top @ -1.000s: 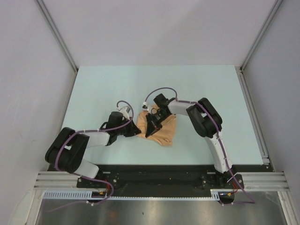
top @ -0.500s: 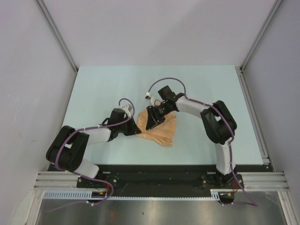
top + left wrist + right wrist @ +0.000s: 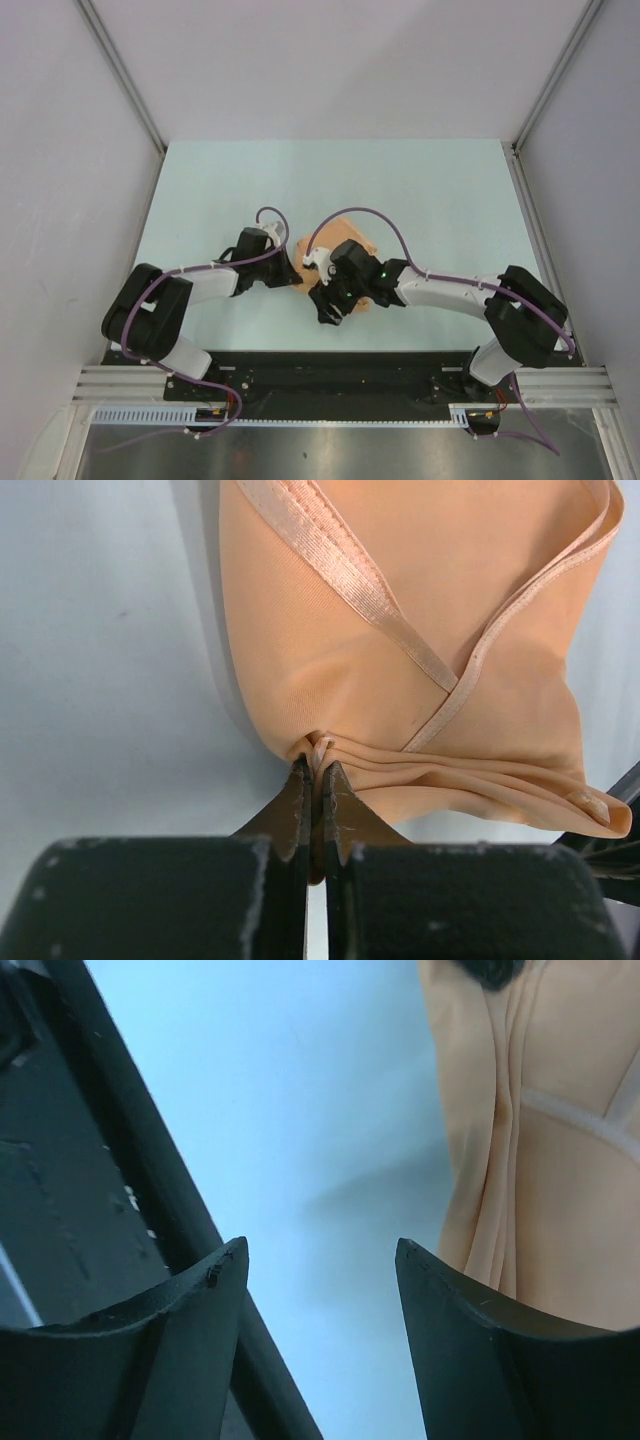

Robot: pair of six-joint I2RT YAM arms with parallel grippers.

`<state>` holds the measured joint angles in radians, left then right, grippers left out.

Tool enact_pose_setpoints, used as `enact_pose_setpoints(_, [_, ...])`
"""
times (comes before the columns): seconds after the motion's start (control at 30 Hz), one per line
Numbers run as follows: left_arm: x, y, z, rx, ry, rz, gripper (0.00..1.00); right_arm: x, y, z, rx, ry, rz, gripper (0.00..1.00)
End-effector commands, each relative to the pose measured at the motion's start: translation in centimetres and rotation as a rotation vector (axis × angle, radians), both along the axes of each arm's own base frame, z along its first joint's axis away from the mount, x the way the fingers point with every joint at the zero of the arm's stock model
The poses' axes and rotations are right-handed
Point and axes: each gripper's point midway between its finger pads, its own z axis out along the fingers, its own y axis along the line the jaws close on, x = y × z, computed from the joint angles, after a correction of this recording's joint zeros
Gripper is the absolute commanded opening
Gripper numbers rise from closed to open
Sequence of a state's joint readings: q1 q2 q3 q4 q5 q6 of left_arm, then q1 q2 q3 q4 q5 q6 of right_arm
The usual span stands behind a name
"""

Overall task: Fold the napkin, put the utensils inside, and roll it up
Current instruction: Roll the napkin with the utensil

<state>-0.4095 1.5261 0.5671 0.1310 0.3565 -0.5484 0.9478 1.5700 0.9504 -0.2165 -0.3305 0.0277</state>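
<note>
Two grippers sit close together near the middle of the pale table [image 3: 200, 190]. My left gripper [image 3: 315, 775] is clamped on a bunched edge of the napkin [image 3: 400, 630], with a small nub of cloth pinched between its fingertips. The napkin lies on the table folded into layers, and two of its hemmed edges cross on top. My right gripper [image 3: 320, 1255] has its jaws apart and grips nothing. It is over bare table just beside the napkin's near side, and one finger is close to the cloth.
</note>
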Motion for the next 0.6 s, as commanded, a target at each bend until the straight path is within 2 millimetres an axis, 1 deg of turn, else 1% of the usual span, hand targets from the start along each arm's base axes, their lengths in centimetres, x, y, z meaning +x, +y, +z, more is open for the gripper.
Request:
enact_pose_setpoints(0.0, [-1.3, 1.0, -1.9, 0.06, 0.072, -0.014, 0.0, 2.9, -0.4, 1.2, -0.024, -0.217, -0.088, 0.65])
enact_pose_setpoints(0.03, [-1.2, 1.0, -1.9, 0.06, 0.073, -0.012, 0.0, 2.8, -0.7, 0.7, -0.044, -0.214, -0.083, 0.65])
enact_pose_setpoints(0.13, [-1.2, 1.0, -1.8, 0.059, 0.071, -0.013, 0.0, 3.5, -1.3, -0.4, -0.106, -0.234, -0.102, 0.65])
enact_pose_setpoints(0.27, [-1.1, 1.2, -1.7, 0.061, 0.068, -0.008, 0.0, 4.2, -1.8, -1.2, -0.151, -0.261, -0.109, 0.65])
enact_pose_setpoints(0.4, [-1.0, 1.2, -1.6, 0.059, 0.065, -0.006, 0.0, 4.4, -2.1, -2.2, -0.189, -0.259, -0.097, 0.65])
enact_pose_setpoints(0.43, [-1.0, 1.3, -1.6, 0.06, 0.065, -0.006, 0.0, 4.4, -2.2, -2.8, -0.206, -0.251, -0.095, 0.65])
enact_pose_setpoints(0.53, [-1.0, 1.4, -1.5, 0.058, 0.064, -0.004, 0.0, 4.6, -2.5, -3.6, -0.221, -0.244, -0.1, 0.65])
enact_pose_setpoints(0.57, [-0.9, 1.4, -1.5, 0.059, 0.062, -0.003, 0.0, 4.5, -2.8, -4.3, -0.234, -0.235, -0.1, 0.65])
